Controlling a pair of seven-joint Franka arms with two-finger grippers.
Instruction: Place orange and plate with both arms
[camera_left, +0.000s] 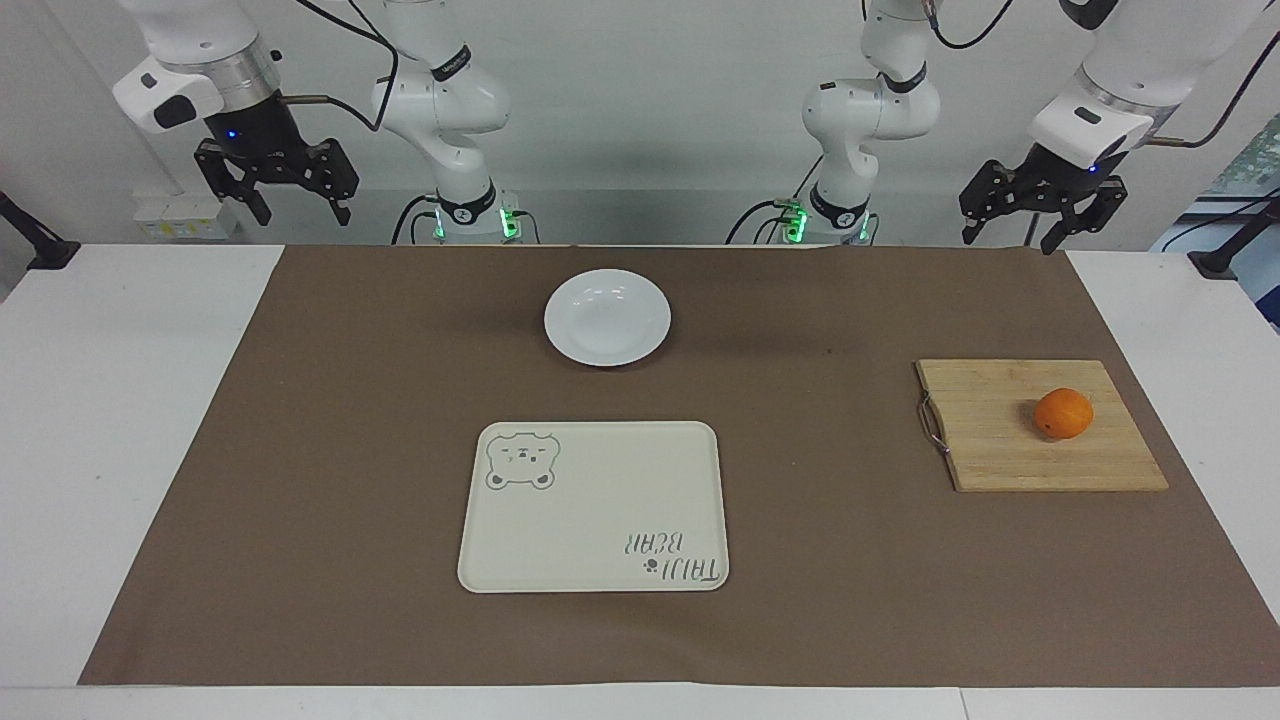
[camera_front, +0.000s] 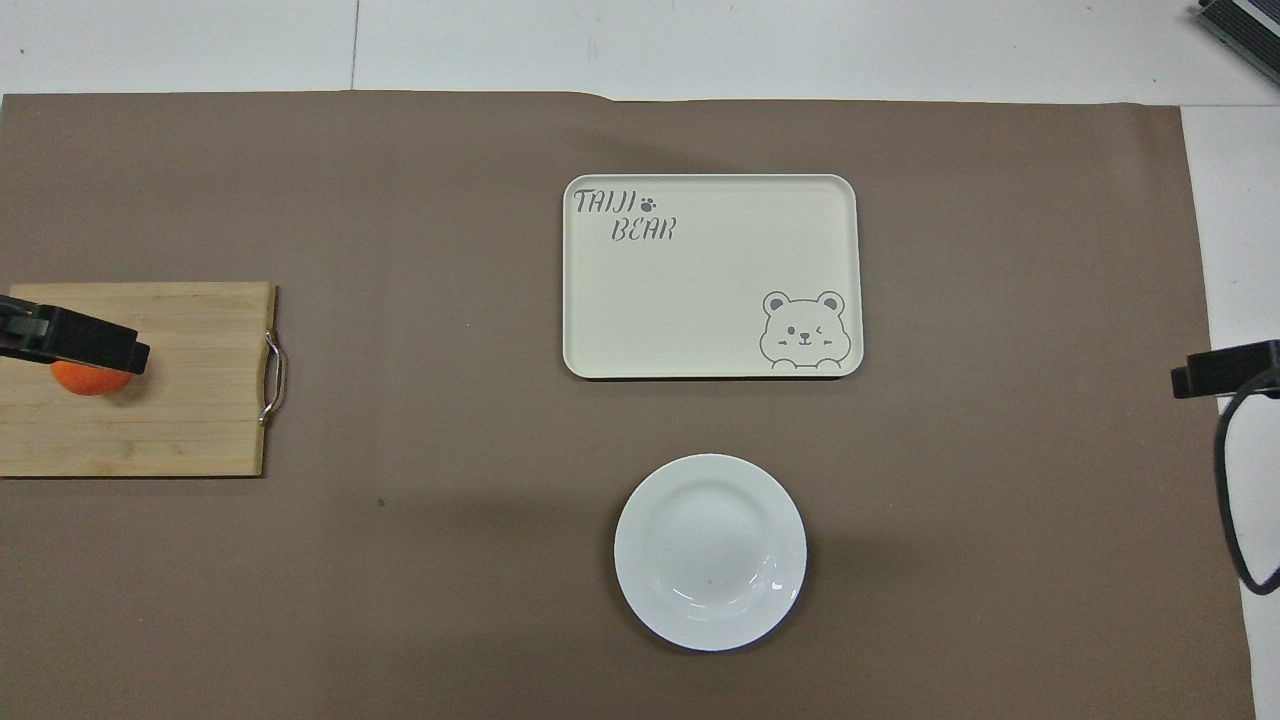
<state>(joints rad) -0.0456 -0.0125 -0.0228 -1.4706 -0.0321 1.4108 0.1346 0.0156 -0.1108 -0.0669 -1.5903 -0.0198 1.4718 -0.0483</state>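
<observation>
Our left gripper (camera_left: 1040, 222) and right gripper (camera_left: 278, 190) both hang raised with fingers apart, holding nothing; we judge nothing done yet: the orange (camera_left: 1063, 413) sits on the cutting board (camera_left: 1000, 450), the plate (camera_left: 607, 316) bare near the tray (camera_left: 594, 520)

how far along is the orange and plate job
Nothing looks done yet. The orange sits on the wooden cutting board; the white plate lies bare on the brown mat, nearer the robots than the empty bear tray. Nothing is in hand: left hand and right hand hang open and raised. Both placements remain.
</observation>
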